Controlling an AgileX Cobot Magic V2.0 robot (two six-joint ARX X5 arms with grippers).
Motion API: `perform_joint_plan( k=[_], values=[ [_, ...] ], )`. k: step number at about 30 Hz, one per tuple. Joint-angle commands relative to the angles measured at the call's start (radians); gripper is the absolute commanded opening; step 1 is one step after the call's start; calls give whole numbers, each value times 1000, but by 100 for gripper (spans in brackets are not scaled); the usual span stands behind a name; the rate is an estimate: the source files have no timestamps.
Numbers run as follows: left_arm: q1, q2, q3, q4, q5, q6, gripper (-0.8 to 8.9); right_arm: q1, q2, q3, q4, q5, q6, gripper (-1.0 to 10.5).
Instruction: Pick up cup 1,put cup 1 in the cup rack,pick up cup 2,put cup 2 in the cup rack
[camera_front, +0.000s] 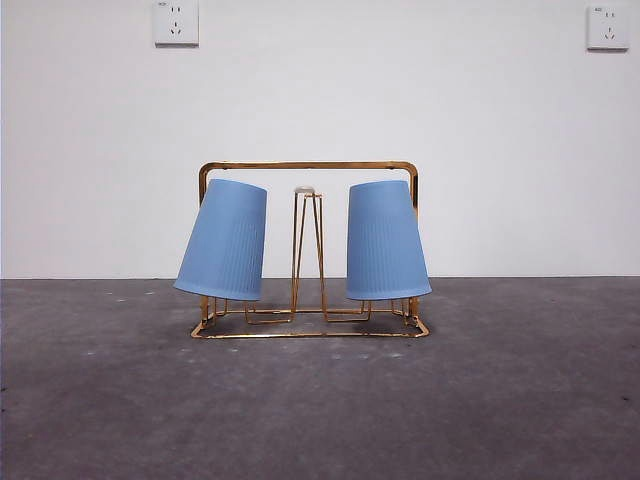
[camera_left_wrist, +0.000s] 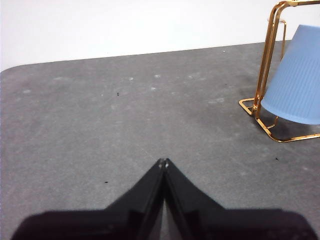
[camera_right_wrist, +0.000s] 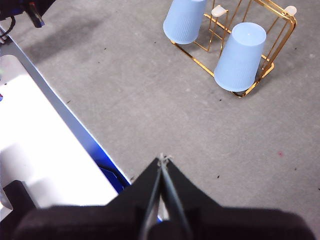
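My table (camera_front: 120, 400) is a dark grey, kinda scuffed surface. Only the gold cup rack (camera_front: 308, 166) sits on it.

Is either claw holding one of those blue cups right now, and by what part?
No, nothing is held. The left claw and right claw are both shut on nothing, away from the gold wire cup rack, where both blue ribbed plastic cups hang upside down.

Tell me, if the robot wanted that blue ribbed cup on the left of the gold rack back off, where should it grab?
Probably around the upper, narrower part of the left blue ribbed cup, coming from above. It hangs upside down and tilted on the gold wire rack, closed base up, so it would likely lift off along that slant. Both grippers, left and right, wait shut.
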Motion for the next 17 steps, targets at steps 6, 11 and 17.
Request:
perform_joint_plan(
  k=[6, 11, 17],
  values=[
    [4, 11, -11, 11, 0, -17, -3, 0, -2, -5, 3, 4, 9, 1],
    [4, 19, -11, 11, 0, -17, -3, 0, -2, -5, 3, 4, 9, 1],
    [4, 26, -11, 11, 0, -17, -3, 0, -2, -5, 3, 4, 9, 1]
  ],
)
